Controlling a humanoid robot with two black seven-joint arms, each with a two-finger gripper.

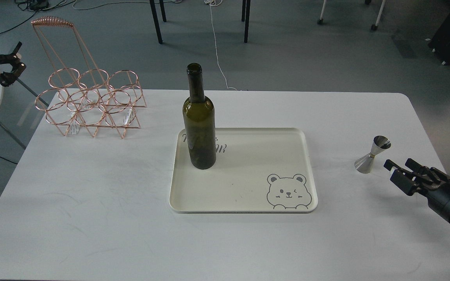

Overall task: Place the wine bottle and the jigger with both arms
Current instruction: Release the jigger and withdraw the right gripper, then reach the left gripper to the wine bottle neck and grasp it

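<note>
the wine bottle [199, 128] stands upright on the tray [248, 203] at frame centre. the jigger [371, 155] sits on the desk [92, 214] at right, just beside the open, empty right pincer [399, 171]; a careless approach could tip it. the left pincer [10, 66], upper left, looks open.

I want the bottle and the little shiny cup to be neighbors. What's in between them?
In the head view, the cream tray with its bear drawing, then bare white table, separates the wine bottle from the jigger.
</note>
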